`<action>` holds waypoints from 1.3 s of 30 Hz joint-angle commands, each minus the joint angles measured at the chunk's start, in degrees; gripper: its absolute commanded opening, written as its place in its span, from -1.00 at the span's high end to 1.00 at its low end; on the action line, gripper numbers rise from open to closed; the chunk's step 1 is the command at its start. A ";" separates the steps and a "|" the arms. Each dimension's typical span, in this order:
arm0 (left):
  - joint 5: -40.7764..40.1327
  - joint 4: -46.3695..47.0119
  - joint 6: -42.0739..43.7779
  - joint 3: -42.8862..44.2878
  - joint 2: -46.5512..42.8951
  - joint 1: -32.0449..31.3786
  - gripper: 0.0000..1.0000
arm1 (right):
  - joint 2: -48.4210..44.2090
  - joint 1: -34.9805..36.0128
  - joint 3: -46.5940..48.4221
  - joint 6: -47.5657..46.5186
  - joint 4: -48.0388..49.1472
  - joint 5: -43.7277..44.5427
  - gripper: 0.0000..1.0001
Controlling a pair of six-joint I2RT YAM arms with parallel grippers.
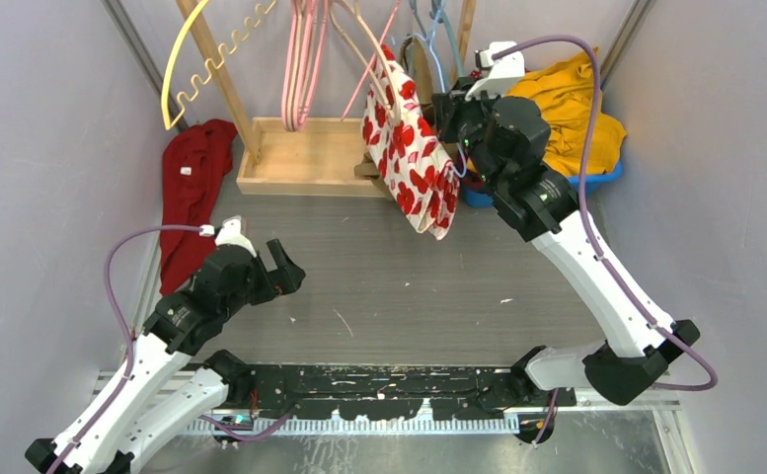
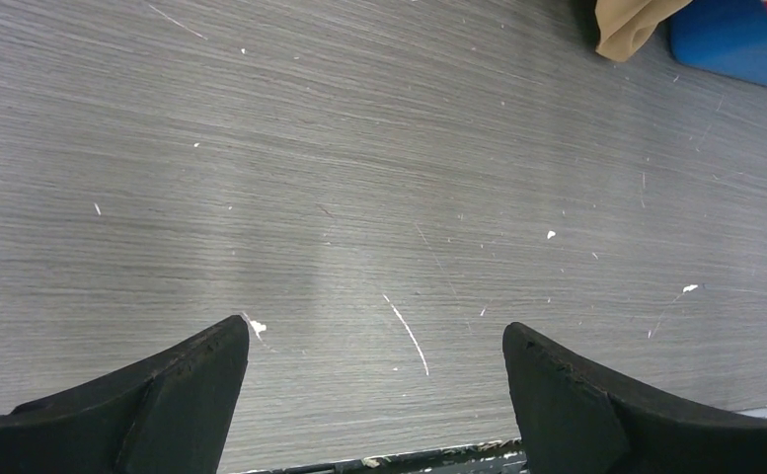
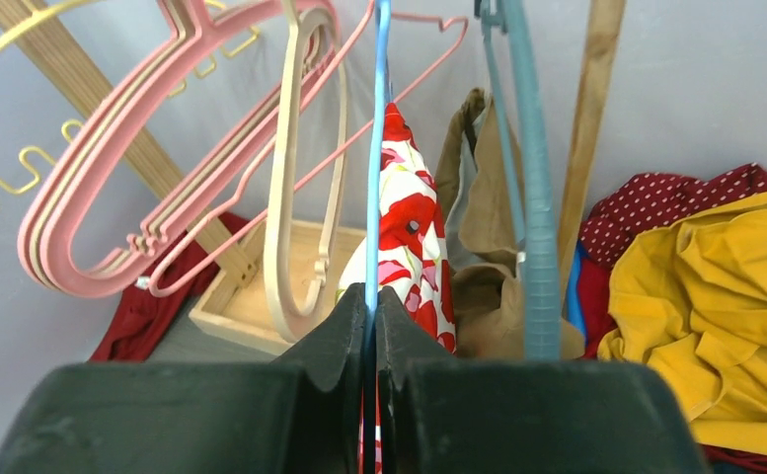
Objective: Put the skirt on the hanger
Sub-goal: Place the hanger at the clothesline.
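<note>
We find the left arm folded low, with the left gripper (image 1: pixel 286 269) jaws spread wide. We find the right arm extended forward and raised, with the right gripper (image 3: pixel 371 299) pinched tight on the blue hanger (image 3: pixel 380 148).

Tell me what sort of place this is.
Most likely a robot lab test cell, not a home: plain grey panels wall in a table, a wooden rack holds plastic hangers, and spare garments lie heaped at the back.

white fabric skirt (image 1: pixel 414 163): red floral print | thin blue wire hanger (image 3: pixel 378 148) | pink plastic hangers (image 1: pixel 300 69), upper centre | crumpled mustard-yellow cloth (image 1: pixel 572 99), upper right | dark red cloth (image 1: pixel 193 183), left | grey wood-grain tabletop (image 1: pixel 389 286)
</note>
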 commanded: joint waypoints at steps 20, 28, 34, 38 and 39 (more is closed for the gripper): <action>-0.06 2.29 0.74 1.33 0.90 0.11 -0.99 | 12.43 -3.42 19.26 0.83 5.09 2.06 0.98; -1.12 1.40 1.20 2.08 0.65 0.13 -0.99 | 18.15 -4.18 24.78 2.12 2.68 -2.22 0.98; -1.60 1.13 1.29 1.95 0.69 0.15 -0.99 | 22.05 -4.11 27.93 3.27 1.07 -5.81 0.98; -1.87 1.06 1.33 1.74 0.60 0.15 -0.99 | 24.56 -4.11 30.38 3.82 -0.64 -9.63 0.97; -1.92 1.09 1.33 1.69 0.58 0.15 -0.99 | 25.03 -3.99 30.95 3.85 -0.86 -10.18 0.97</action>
